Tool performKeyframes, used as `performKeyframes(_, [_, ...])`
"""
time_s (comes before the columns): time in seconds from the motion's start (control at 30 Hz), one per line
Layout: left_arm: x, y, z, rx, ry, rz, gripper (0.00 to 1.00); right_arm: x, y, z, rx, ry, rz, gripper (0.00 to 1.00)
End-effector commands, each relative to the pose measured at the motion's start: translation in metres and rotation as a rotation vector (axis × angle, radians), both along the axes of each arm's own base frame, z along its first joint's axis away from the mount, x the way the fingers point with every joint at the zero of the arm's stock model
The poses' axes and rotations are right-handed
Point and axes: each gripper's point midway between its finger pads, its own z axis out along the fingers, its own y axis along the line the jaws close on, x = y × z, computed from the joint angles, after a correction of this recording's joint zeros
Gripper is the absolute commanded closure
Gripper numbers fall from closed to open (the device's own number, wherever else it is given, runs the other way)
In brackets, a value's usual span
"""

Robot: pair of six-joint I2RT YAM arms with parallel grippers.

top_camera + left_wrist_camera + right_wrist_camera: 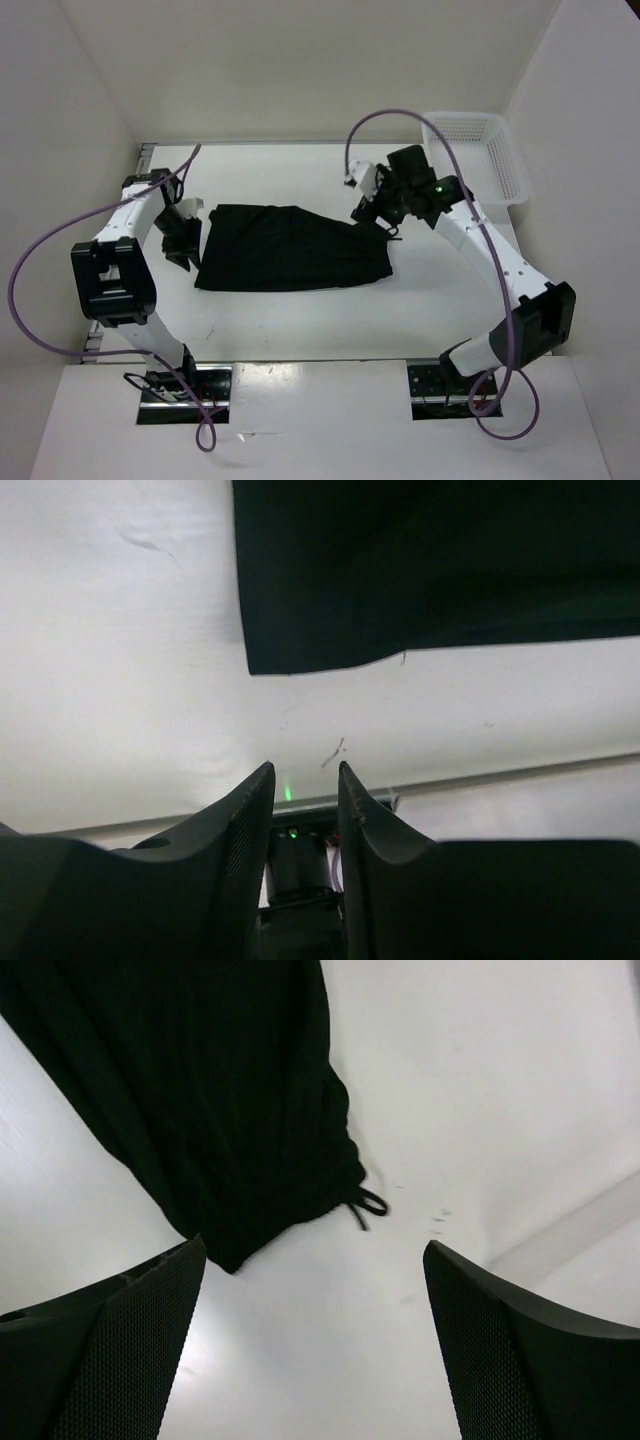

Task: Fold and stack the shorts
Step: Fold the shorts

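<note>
- While shorts (290,248) lie flat on table (300,320), midway between both arms, neither gripper has hold of them.
- Left arm: elbow raised high, forearm angled down toward left edge of cloth.
- Left gripper (183,240): low, just beside that edge, not touching it. Jaws parted by a narrow gap, nothing between.
- Right arm: reaches forward and inward, wrist pitched down over the right end.
- Right gripper (372,212): above the waist corner, jaws spread wide, empty. Drawstring (365,1205) loop pokes out beneath.
- Basket (485,150): far right corner, well apart from cloth.
</note>
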Motion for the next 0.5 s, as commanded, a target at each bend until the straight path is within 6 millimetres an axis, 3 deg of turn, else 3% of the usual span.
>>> performKeyframes(0.0, [0.026, 0.009, 0.012, 0.03, -0.074, 0.001, 0.61, 0.003, 0.0, -0.038, 0.265, 0.336, -0.313, 0.06])
performKeyframes(0.03, [0.052, 0.014, 0.014, 0.053, -0.16, 0.002, 0.58, 0.016, -0.004, -0.052, 0.36, 0.406, -0.463, 0.06])
performKeyframes(0.07, [0.063, 0.016, 0.01, 0.056, -0.179, 0.002, 0.58, 0.02, -0.029, -0.065, 0.403, 0.445, -0.575, 0.06])
performKeyframes(0.13, [0.087, 0.015, 0.009, 0.04, -0.251, 0.001, 0.58, 0.027, -0.056, -0.09, 0.448, 0.523, -0.758, 0.06])
performKeyframes(0.2, [0.097, 0.012, 0.003, 0.018, -0.284, -0.001, 0.57, 0.027, -0.072, -0.104, 0.453, 0.549, -0.862, 0.06])
performKeyframes(0.27, [0.113, 0.013, -0.002, 0.017, -0.342, -0.003, 0.57, 0.014, -0.077, -0.123, 0.427, 0.6, -0.888, 0.06])
performKeyframes(0.37, [0.133, 0.012, -0.014, 0.002, -0.386, -0.007, 0.57, 0.002, -0.067, -0.144, 0.451, 0.675, -0.859, 0.06])
performKeyframes(0.47, [0.158, 0.014, -0.018, -0.003, -0.434, -0.01, 0.56, -0.002, -0.054, -0.143, 0.489, 0.709, -0.754, 0.06])
